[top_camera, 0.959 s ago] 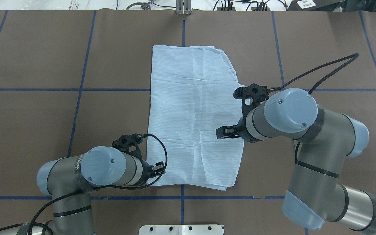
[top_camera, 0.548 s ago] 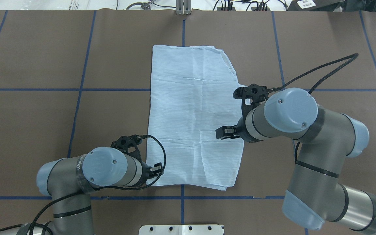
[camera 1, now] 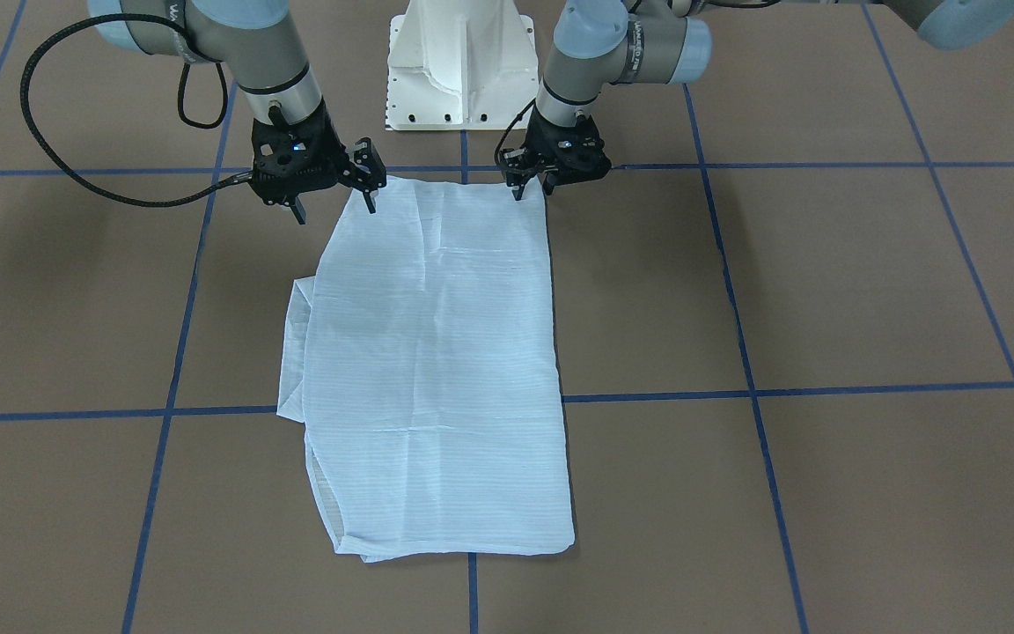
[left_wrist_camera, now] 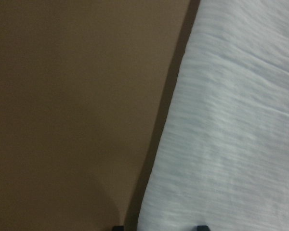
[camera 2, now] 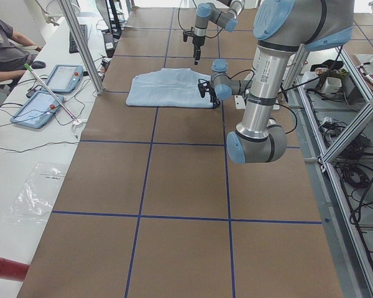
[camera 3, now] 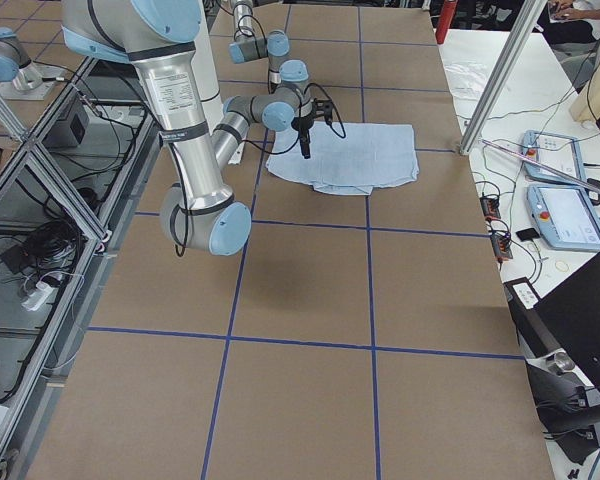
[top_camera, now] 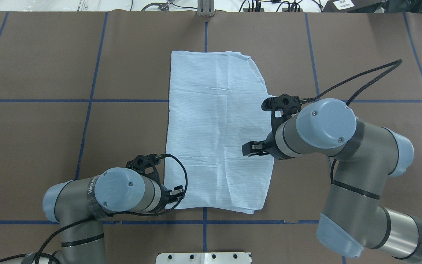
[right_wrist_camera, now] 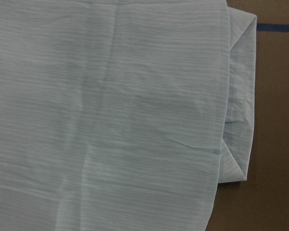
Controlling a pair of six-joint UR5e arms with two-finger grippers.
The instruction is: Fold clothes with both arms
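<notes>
Movement since a second ago is confined to the left arm (top_camera: 123,189), whose elbow cap and wrist have slid a little toward the robot's side of the table (top_camera: 50,55). The right arm (top_camera: 324,123) and the shirt (top_camera: 214,128) lie just as they did. The left gripper (camera 1: 532,188) sits low at the shirt's near left corner, its fingers parted and straddling the cloth's edge, as its blurred wrist view shows, with one tip over fabric and one over bare brown surface. Whether either tip touches the cloth cannot be told. The right gripper (camera 1: 335,214) hangs above the shirt's right edge with its fingers spread wide, one over the shirt and the other outside it. The shirt rests flat at the middle of the table, across a blue tape line (top_camera: 90,100), folded into a long, pale-blue rectangle with fine pinstripes and a few shallow creases. Along its side toward the right arm a lower folded layer pokes out past the top one, its stitched hem showing in the right wrist view. No collar or buttons face up.
</notes>
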